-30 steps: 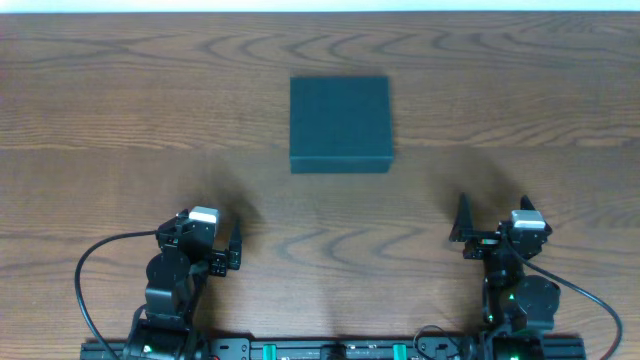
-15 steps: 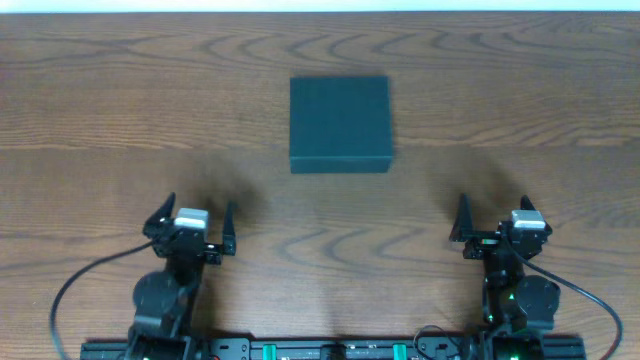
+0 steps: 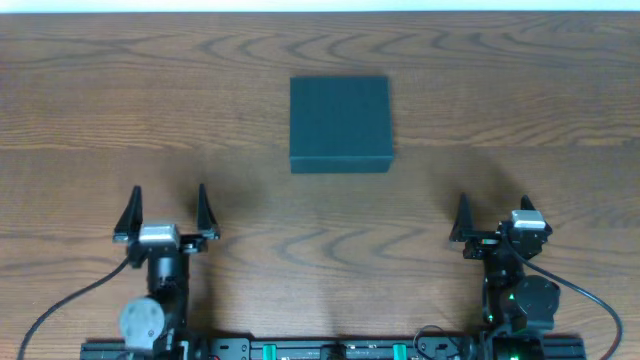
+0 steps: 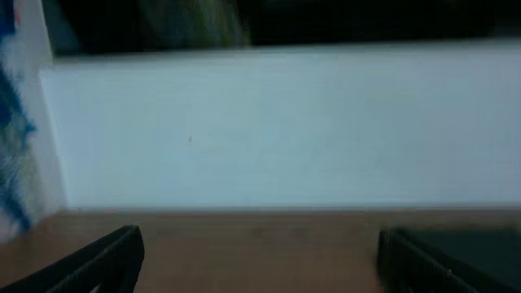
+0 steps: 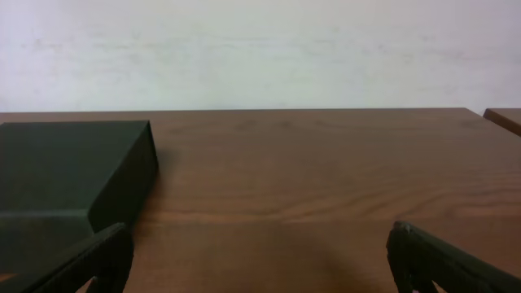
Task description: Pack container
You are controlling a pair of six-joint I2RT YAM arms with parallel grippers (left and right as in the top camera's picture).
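Two grippers and one task item are on record. Overhead view: the container [image 3: 339,122], a square dark teal box with its lid lying flat and shut, sits on the wooden table [image 3: 100,100] at centre, well apart from both arms. The left gripper [image 3: 167,192] and right gripper [image 3: 493,205] stand near the near edge, jaws spread wide, nothing between them. Left wrist view: blurred; the left gripper [image 4: 260,236] shows spread fingers over bare wood with a pale wall beyond. A dark mass at lower right may be the box, but that cannot be confirmed. Right wrist view: the container [image 5: 73,163] lies ahead and to the left of the right gripper [image 5: 260,232], whose jaws are wide and empty. Assessment: the box reads as matte cardboard, so probably light, fairly stiff at the corners, prone to denting under a hard pinch, and not slippery. It looks broader than either jaw span, so a grip across the body seems unworkable. The lid's free front edge is the likely purchase, with the other arm steadying a side wall.
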